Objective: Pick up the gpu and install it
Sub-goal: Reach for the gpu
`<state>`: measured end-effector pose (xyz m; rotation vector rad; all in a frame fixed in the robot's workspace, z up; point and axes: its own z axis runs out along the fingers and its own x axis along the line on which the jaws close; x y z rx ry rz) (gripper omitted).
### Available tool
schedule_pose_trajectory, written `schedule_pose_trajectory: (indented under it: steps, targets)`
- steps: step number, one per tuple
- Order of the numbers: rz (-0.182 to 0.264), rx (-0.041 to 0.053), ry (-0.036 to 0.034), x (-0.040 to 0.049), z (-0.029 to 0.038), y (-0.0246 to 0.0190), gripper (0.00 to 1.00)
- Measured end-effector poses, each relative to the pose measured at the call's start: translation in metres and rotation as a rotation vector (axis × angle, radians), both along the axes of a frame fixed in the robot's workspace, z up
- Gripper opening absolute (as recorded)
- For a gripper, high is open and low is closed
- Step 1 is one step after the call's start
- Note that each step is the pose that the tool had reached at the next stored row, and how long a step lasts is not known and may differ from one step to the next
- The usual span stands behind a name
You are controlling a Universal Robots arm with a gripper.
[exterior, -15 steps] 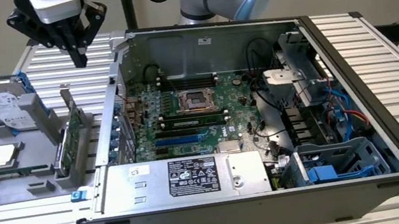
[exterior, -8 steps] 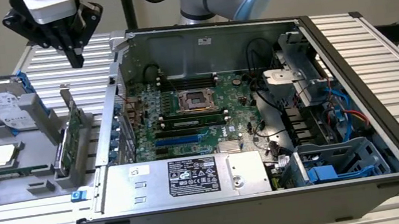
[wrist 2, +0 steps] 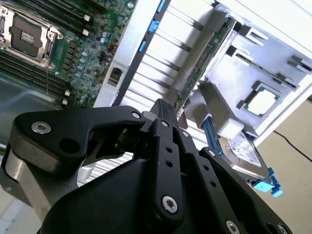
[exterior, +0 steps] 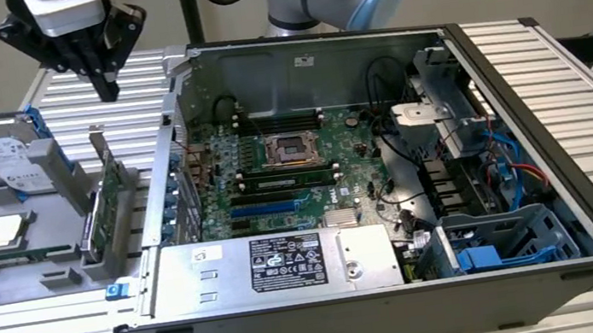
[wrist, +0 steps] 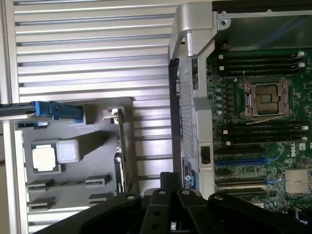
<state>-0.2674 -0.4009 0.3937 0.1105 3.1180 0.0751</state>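
Observation:
The gpu [exterior: 106, 200] stands on its edge in a grey holder tray [exterior: 14, 285], to the exterior view's left of the open computer case [exterior: 405, 290]. I see it as a thin green card with a silver bracket, also edge-on in both wrist views [wrist: 122, 151] [wrist 2: 207, 56]. My gripper [exterior: 107, 90] hangs above and behind the gpu, well clear of it. Its black fingers are shut together with nothing between them [wrist 2: 162, 108] [wrist: 170, 178]. Inside the case lies the green motherboard [exterior: 275, 178] with its blue card slots [exterior: 268, 208].
A silver hard drive [exterior: 9, 161] with blue clips leans in the tray beside the gpu. A processor chip [exterior: 1, 233] lies flat in the tray. The case's rear wall [exterior: 166, 175] stands between the tray and the motherboard. A power supply [exterior: 275, 264] fills the case's near side.

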Motion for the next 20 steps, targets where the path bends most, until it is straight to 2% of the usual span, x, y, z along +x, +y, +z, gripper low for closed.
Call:
schedule_pose_trajectory:
  steps: [20]
  targets:
    - [0.000, 0.0000, 0.0000, -0.0140, 0.0000, -0.0002, 0.00]
